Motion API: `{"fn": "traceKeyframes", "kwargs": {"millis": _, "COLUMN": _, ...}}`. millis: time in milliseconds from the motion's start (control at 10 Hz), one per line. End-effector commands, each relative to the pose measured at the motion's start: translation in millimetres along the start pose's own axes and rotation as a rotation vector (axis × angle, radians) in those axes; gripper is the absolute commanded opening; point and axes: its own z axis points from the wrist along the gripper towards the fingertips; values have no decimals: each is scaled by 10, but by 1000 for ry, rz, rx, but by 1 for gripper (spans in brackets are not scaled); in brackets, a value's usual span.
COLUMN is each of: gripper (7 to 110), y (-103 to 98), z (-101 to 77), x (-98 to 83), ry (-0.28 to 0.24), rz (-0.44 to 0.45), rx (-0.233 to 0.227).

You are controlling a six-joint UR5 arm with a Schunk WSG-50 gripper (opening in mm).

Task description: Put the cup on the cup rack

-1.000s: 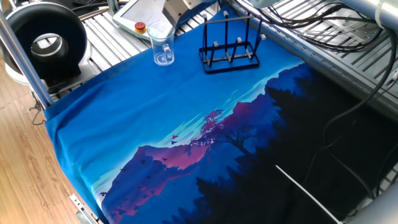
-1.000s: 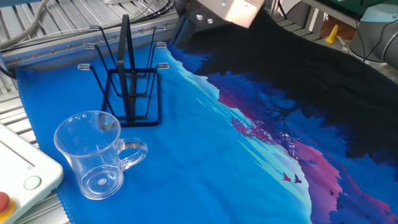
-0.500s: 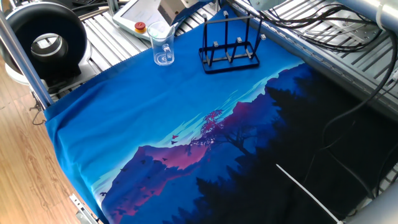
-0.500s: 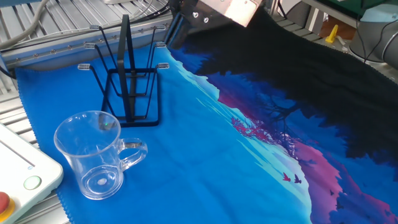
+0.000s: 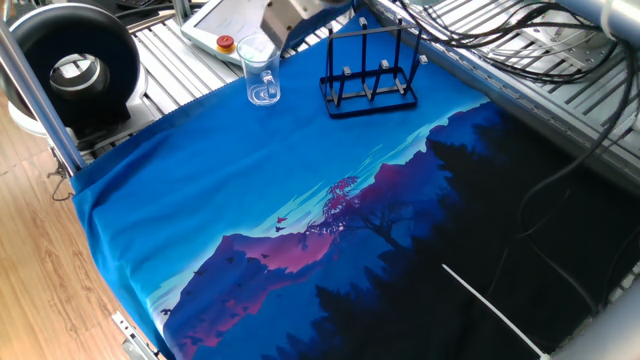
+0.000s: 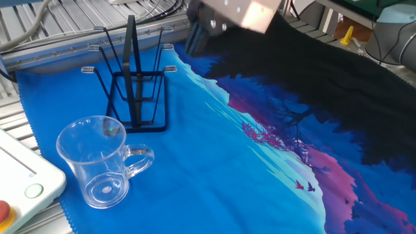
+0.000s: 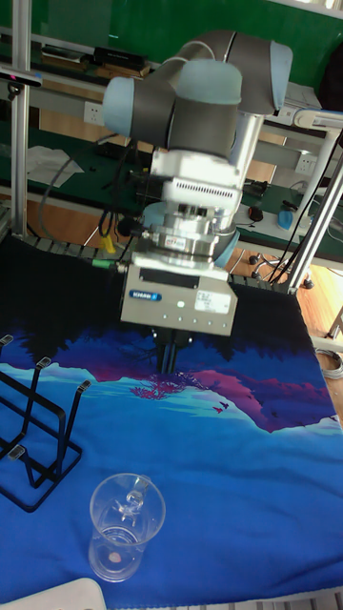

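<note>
Since the earlier frames only the arm has shifted: the pincer body sits a bit further right along the top edge in both fixed views; cup and rack have not moved. Pincer (image 7: 166, 359) hangs above the blue printed cloth (image 5: 300, 200) on the worktop, holding nothing, well clear of the cup. Two dark fingers (image 7: 171, 357) point down and look close together in the tall fixed view, maybe a thin gap, too small to be sure, so cannot tell if shut or parted. In the other fixed view the pincer (image 6: 198, 40) is motion-blurred at the top edge, just right of the rack.

Cup (image 6: 101, 160) stands upright on the cloth near its corner, clear glass, handle pointing right in that view, nothing inside it. Same cup (image 5: 260, 82) in one fixed view sits left of the rack, apart from it; in the tall fixed view cup (image 7: 124, 526) is at the bottom, ahead of the pincer.

Cup rack (image 6: 133, 84) stands on the cloth, black wire, upright pegs all bare. Also seen at (image 5: 368, 72) and (image 7: 33, 429).

White pendant (image 5: 222, 25) with red button lies off the cloth, just beside the cup. Black round duct (image 5: 70, 65) at far left.
</note>
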Motion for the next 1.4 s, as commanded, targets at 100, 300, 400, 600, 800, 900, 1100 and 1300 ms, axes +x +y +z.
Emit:
{"fn": "traceKeyframes", "kwargs": {"millis": 100, "gripper": 7, "y": -151, "z": 791, "x": 137, "ry": 27, "rz": 47, "rx": 20}}
{"fn": "traceKeyframes", "kwargs": {"millis": 300, "gripper": 7, "y": -113, "z": 943, "x": 137, "ry": 24, "rz": 53, "rx": 5}}
{"fn": "traceKeyframes", "kwargs": {"millis": 400, "gripper": 7, "y": -29, "z": 1004, "x": 35, "ry": -16, "rz": 11, "rx": -37}}
{"fn": "traceKeyframes", "kwargs": {"millis": 600, "gripper": 44, "y": -29, "z": 1109, "x": -63, "ry": -52, "rz": 31, "rx": -44}}
{"fn": "traceKeyframes", "kwargs": {"millis": 800, "gripper": 44, "y": -143, "z": 1144, "x": -59, "ry": -45, "rz": 38, "rx": -13}}
{"fn": "traceKeyframes", "kwargs": {"millis": 900, "gripper": 44, "y": -272, "z": 1124, "x": -65, "ry": -43, "rz": 33, "rx": 28}}
{"fn": "traceKeyframes", "kwargs": {"millis": 1100, "gripper": 66, "y": -316, "z": 1206, "x": -119, "ry": -52, "rz": 60, "rx": 49}}
{"fn": "traceKeyframes", "kwargs": {"millis": 1300, "gripper": 66, "y": -400, "z": 1207, "x": -185, "ry": -57, "rz": 71, "rx": 76}}
